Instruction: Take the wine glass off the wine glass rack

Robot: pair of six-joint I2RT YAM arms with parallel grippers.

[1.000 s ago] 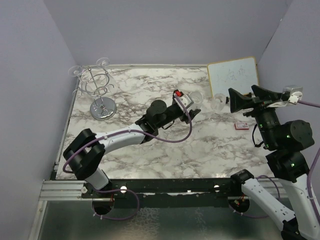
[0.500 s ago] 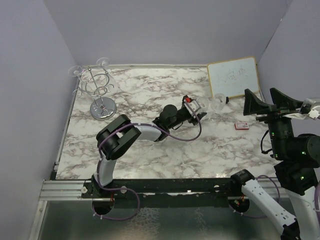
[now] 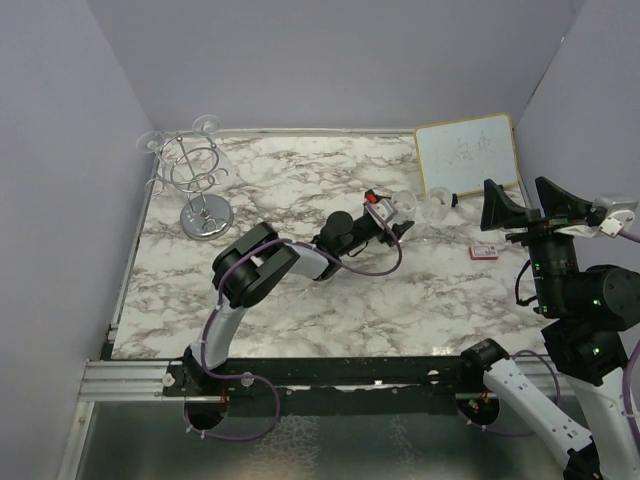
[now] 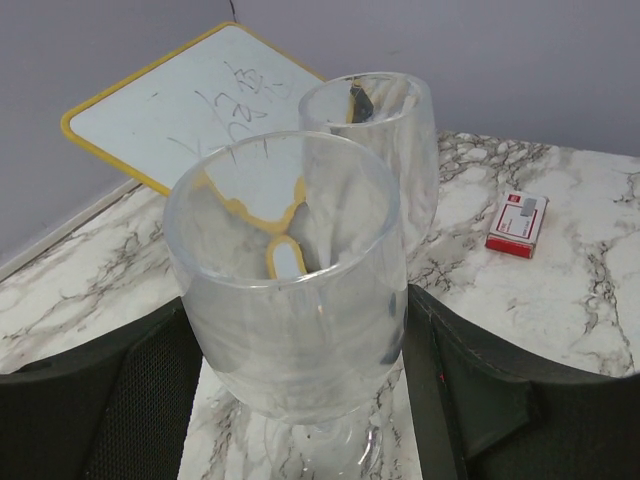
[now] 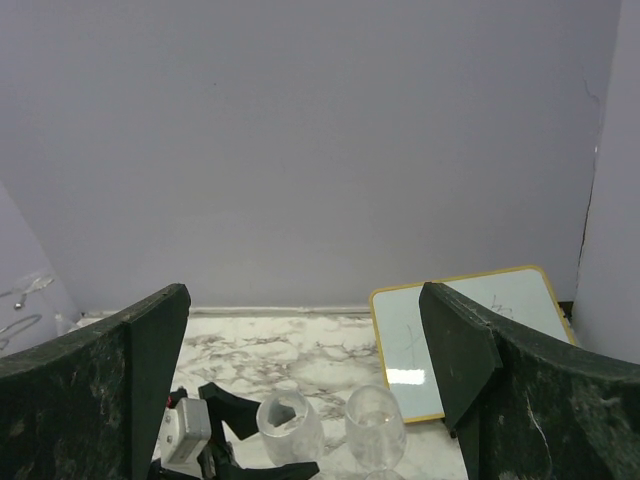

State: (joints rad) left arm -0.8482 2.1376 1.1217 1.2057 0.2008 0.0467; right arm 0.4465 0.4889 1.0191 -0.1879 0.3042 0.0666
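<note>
Left pincer (image 4: 300, 320): I see it closed on the bowl of the wine glass (image 4: 285, 290), with a black finger (image 4: 100, 400) against each side

Wine glass: off the rack and upright, right of centre on the worktop (image 3: 300, 170); its foot is down by the marble, but I cannot tell whether it rests there

Second glass (image 4: 385, 140): upright just beyond the held one and a little to its right; very close, but I cannot tell if they touch

Rack (image 3: 196, 175): chrome wire stand in the far left corner of the worktop, well apart from the left pincer; clear round feet (image 3: 207, 123) of glasses show on its top loops

Right pincer (image 5: 310, 340): I read it as wide open and gripping nothing, raised over the right edge of the worktop and facing the far wall

Whiteboard (image 3: 467, 152): yellow-framed with faint scribbles, propped in the far right corner just behind the two glasses

Red box (image 3: 484, 251): small, lying flat on the marble, to the right of the glasses and nearer than the whiteboard
</note>
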